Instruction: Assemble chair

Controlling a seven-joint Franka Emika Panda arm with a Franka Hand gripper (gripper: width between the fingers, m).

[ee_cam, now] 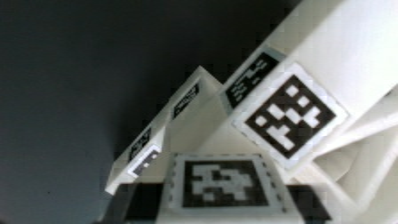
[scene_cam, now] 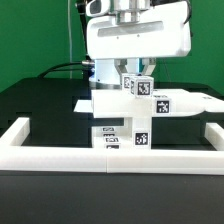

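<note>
My gripper comes down from above and is shut on a small white chair piece that carries a marker tag. In the wrist view this piece sits between my two dark fingers. It is held at the top of the partly built chair, a stack of chunky white blocks with several tags. I cannot tell whether the held piece touches the stack. The chair's slanted tagged slabs fill the wrist view beyond the held piece.
A long low white barrier wall runs across the front, with side arms at the exterior view's left and right. A flat white part sticks out to the right of the chair. The table is black.
</note>
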